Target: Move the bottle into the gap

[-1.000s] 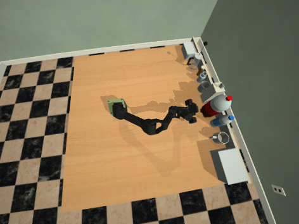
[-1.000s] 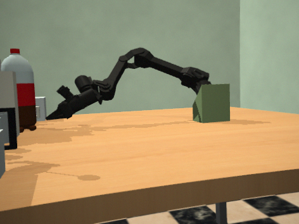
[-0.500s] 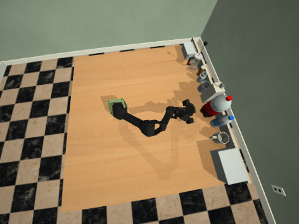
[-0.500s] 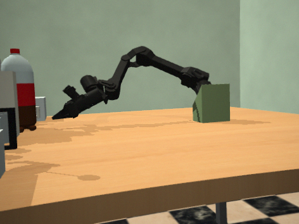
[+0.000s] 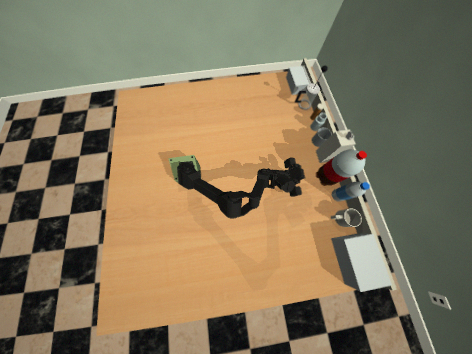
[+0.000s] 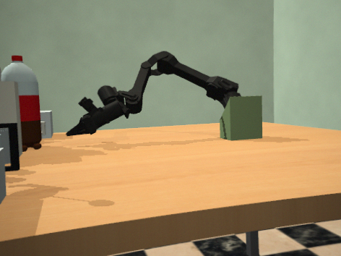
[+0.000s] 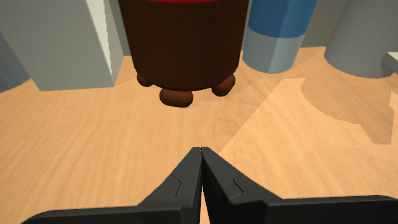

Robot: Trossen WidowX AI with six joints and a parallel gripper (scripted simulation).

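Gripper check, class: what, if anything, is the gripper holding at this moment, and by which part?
Nothing. The gripper is shut with its fingers pressed together on nothing, just above the table, short of the cola bottle, with bare wood between them.

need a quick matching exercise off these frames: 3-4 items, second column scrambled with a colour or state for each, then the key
Items:
1. cola bottle
2. smaller bottle
3. end effector
4. arm's base block

Colour or state:
A. green
B. blue cap
C. shut, holding nothing
D. red cap and red label

Pairs: 1-D, 2-B, 3-C, 4-A
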